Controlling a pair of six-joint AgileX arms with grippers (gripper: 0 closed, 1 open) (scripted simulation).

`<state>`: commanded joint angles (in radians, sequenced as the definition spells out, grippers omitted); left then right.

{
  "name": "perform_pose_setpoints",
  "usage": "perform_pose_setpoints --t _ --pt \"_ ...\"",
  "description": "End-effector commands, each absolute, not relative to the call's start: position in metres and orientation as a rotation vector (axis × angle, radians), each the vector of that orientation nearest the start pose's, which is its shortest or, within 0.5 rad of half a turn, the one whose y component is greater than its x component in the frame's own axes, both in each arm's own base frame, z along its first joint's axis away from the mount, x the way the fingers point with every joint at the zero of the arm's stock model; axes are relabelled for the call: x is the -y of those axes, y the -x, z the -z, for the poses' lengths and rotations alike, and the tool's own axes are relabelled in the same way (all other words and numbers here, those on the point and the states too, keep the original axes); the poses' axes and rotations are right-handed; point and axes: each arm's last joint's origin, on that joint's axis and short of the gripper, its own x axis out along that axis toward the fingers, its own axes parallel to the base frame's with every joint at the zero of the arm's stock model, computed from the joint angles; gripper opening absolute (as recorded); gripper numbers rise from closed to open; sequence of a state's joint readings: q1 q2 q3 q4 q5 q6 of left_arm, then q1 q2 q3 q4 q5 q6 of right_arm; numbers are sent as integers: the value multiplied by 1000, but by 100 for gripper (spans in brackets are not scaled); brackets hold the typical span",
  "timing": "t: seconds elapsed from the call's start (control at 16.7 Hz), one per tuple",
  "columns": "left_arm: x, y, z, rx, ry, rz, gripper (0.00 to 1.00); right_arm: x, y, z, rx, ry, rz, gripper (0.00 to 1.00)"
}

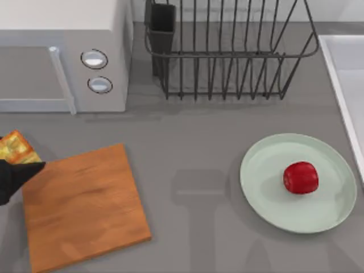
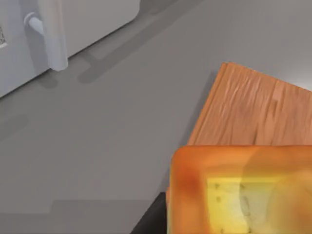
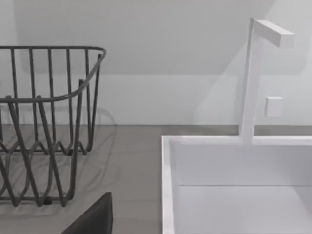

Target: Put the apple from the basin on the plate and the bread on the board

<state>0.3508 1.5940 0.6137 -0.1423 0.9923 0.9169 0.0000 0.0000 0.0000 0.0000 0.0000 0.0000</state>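
The red apple (image 1: 300, 177) lies on the mint-green plate (image 1: 267, 187) at the right of the table. My left gripper (image 1: 21, 169) is at the table's far left, shut on the bread (image 1: 17, 148), a toasted slice held just off the left edge of the wooden board (image 1: 85, 207). In the left wrist view the bread (image 2: 239, 195) sits close up, with the board (image 2: 253, 114) beyond it. The basin (image 1: 341, 74) runs along the right edge, and its white rim (image 3: 168, 185) is near in the right wrist view. A dark part of my right gripper (image 3: 92, 219) shows there.
A white microwave (image 1: 62, 57) stands at the back left, its handle (image 2: 46, 34) near my left arm. A black wire dish rack (image 1: 227, 51) stands at the back middle. A white faucet (image 3: 251, 78) rises behind the basin.
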Motion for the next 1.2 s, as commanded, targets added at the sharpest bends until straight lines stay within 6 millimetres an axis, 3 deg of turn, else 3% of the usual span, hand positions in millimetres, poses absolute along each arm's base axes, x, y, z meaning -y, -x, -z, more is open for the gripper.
perform_pose_setpoints --t 0.36,0.66,0.9,1.2 --pt "17 -241 -115 -827 -197 630 0 1 -106 -160 0 0 0 100" --pt "71 -208 -115 -822 -185 298 0 1 -106 -160 0 0 0 100" --pt "96 -174 -114 -702 -105 112 0 1 -106 -160 0 0 0 100" --pt "105 -148 -111 -592 -10 25 0 1 -106 -160 0 0 0 100"
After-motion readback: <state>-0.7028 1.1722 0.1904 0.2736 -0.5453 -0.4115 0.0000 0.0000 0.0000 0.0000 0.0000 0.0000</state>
